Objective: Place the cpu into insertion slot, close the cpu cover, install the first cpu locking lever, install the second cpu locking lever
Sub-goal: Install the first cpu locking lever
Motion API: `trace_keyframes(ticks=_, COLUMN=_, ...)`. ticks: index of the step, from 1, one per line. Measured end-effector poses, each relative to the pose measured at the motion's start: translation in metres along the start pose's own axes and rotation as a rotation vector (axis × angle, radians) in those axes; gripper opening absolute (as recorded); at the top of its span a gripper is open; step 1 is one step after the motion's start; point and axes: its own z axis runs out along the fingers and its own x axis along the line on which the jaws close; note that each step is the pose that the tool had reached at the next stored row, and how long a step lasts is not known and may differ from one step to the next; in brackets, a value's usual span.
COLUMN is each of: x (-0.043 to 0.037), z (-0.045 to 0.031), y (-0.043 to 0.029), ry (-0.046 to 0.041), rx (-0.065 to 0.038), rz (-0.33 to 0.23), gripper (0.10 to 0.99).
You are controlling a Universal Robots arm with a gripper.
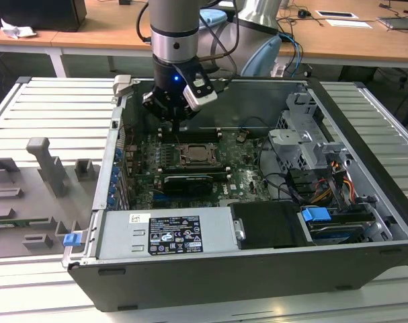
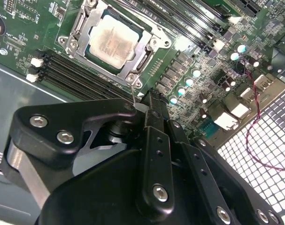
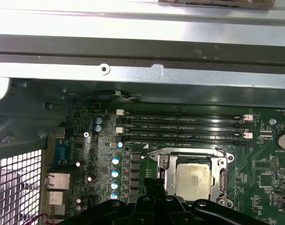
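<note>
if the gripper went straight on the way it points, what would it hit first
The gripper would probably meet the board just beside a corner of the cover; depth is unclear, so it might clip that corner instead.

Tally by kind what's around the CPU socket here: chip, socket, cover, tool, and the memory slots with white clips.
cpu: 1
insertion slot: 1
cpu cover: 1
tool: 1
memory slots with white clips: 4
Total: 8

A robotics lab: open computer case (image 1: 224,286) on a slatted metal bench (image 1: 49,111), wooden desks (image 1: 351,42) behind
</note>
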Motion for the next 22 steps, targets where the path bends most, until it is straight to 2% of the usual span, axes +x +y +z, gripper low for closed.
trace_keyframes(ticks=8, x=0.005, z=0.0, y=0.0002, ry=0.0, rx=0.0, rz=0.0, gripper=0.106)
trace_keyframes(ticks=16, x=0.0185, z=0.0007, y=0.001, ry=0.0003, rx=0.0, rz=-0.005, gripper=0.106)
trace_keyframes(ticks=22, x=0.0185, z=0.0042, y=0.014, ry=0.0002, rx=0.0, rz=-0.005, gripper=0.106)
